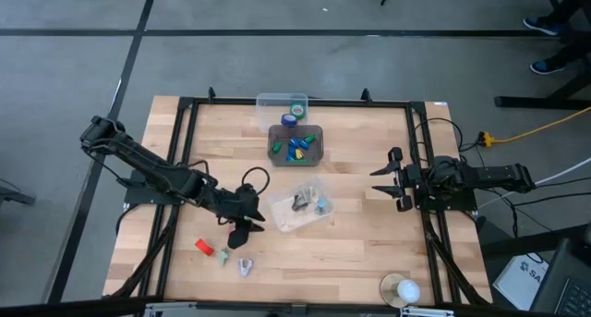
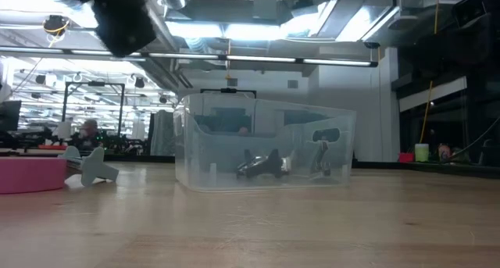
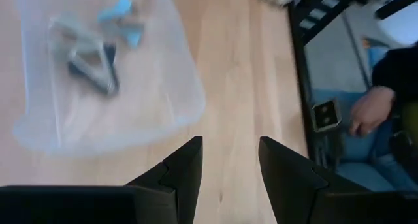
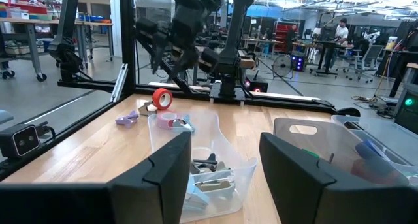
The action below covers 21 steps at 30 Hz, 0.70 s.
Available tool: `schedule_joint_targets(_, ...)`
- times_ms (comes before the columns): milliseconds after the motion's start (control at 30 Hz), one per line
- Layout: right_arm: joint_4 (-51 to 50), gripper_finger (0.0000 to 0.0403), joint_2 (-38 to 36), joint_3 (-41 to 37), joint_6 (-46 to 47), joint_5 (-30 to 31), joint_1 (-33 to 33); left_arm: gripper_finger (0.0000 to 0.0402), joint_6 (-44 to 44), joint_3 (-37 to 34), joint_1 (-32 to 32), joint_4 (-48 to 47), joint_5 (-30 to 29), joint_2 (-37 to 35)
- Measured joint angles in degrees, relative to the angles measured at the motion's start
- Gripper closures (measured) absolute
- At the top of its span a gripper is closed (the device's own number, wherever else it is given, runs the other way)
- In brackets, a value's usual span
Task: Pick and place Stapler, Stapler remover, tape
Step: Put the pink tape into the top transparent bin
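Overhead, the left claw (image 1: 242, 226) hangs over the worktop (image 1: 360, 234) just beside the clear tub (image 1: 277, 220) of staple removers (image 1: 309, 202), between that tub and the loose pieces nearer the front edge: a red tape roll (image 1: 205, 247), a small green piece (image 1: 223, 256) and a pale staple remover (image 1: 245, 266). Beyond the tub sit a grey bin (image 1: 277, 151) of blue and green items and a clear box (image 1: 268, 103) with tape rolls (image 1: 294, 111). The right claw (image 1: 386, 180) waits well apart from the tub, at the worktop's right rail

Level with the worktop, the tub (image 2: 195, 174) stands in the middle with dark removers (image 2: 262, 166) inside; a pink roll (image 2: 31, 174) and a pale remover (image 2: 94, 168) lie off to one side of it

From the left wrist, the left claw (image 3: 230, 160) stands partly open and empty, bare wood between its fingers, the tub (image 3: 176, 113) just beside it. A person's hand (image 3: 369, 112) shows past the worktop edge

From the right wrist, the right claw (image 4: 223, 160) is likewise parted and holds nothing, facing the tub (image 4: 241, 165)

Judging by this, the left arm is between items, the loose pieces not yet sorted. Next it likely needs to travel away from the tub to the pale remover or the red roll, line up over it and lower with fingers parted
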Motion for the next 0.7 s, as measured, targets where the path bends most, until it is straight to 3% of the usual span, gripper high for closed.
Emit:
schedule_joint_targets(267, 0.0, 0.0215, 0.0, 0.0, 0.0, 0.0, 0.0, 0.0254, -13.3, 0.0, -2.3, -7.4, 4.5, 0.0)
schedule_joint_targets(467, 0.0, 0.0215, 0.0, 0.0, 0.0, 0.0, 0.0, 0.0254, -21.6, 0.0, -7.6, -11.6, 4.4, 0.0)
schedule_joint_targets(700, 0.0, 0.0215, 0.0, 0.0, 0.0, 0.0, 0.0, 0.0255, -26.3, 0.0, -12.8, -15.7, -5.4, 0.0)
